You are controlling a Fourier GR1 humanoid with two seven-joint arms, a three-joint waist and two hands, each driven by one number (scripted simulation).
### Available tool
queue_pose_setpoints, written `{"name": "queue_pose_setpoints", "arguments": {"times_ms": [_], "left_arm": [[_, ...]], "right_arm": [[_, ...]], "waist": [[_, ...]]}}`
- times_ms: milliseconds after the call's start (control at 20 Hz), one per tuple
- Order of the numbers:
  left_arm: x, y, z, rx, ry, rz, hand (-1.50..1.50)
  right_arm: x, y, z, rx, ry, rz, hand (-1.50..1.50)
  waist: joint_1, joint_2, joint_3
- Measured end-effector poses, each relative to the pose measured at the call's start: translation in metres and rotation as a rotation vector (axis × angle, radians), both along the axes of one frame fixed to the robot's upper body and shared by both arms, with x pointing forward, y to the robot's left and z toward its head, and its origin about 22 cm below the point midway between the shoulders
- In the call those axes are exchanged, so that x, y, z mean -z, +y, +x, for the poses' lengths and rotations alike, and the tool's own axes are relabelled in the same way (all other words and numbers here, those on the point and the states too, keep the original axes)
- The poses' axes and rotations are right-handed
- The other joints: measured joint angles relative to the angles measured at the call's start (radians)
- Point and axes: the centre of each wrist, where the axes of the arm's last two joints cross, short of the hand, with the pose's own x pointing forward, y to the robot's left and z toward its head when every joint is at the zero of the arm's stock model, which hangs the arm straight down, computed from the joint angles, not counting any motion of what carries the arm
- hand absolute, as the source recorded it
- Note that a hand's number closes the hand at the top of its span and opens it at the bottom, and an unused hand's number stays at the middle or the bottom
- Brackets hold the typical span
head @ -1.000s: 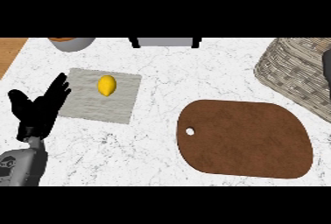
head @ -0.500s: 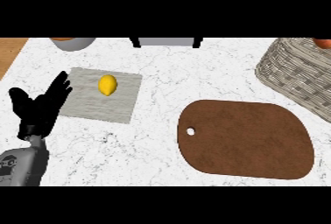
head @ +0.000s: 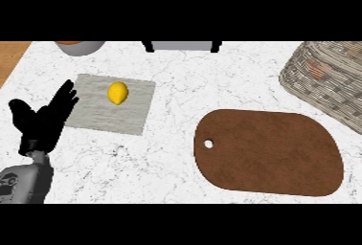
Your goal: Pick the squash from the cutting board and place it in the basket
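White marble desk (head: 176, 86), with the yellow lemon (head: 117, 93) sitting on a grey cloth-like mat (head: 113, 105), not the brown cutting board (head: 272, 150). Left hand (head: 42, 119) rests beside the mat, fingers released, holding nothing. Basket (head: 329, 81) is well apart, so a long carry could let that rounded squash slip.

One yellow lemon (head: 117, 93) lies on one grey mat. One brown oval board (head: 272, 152) with one hole sits on the white marbled desk (head: 176, 72). One wicker basket (head: 326, 83) stands at the right edge. One grey bowl (head: 79, 46) and one grey box-like object (head: 182, 45) show at the top edge. One black hand (head: 42, 119) is in view.
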Motion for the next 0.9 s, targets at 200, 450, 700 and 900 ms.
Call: {"name": "queue_pose_setpoints", "arguments": {"times_ms": [200,450,700,900], "left_arm": [[0.0,0.002,-0.001,-0.007,0.006,0.0,0.0],[0.003,0.002,0.001,-0.017,0.005,-0.004,0.0],[0.002,0.013,-0.005,-0.034,0.01,0.001,0.0],[-0.004,0.017,-0.007,-0.037,0.016,0.0,0.0]], "right_arm": [[-0.017,-0.021,-0.008,0.065,-0.135,0.093,-1.5],[-0.023,-0.056,-0.035,0.136,-0.287,0.216,-1.5],[-0.023,-0.107,-0.088,0.138,-0.335,0.295,-1.5],[-0.019,-0.137,-0.138,0.089,-0.285,0.319,-1.5]], "waist": [[-0.005,-0.001,0.0],[-0.024,-0.006,0.0],[-0.038,-0.011,0.0],[-0.045,-0.013,-0.001]]}}
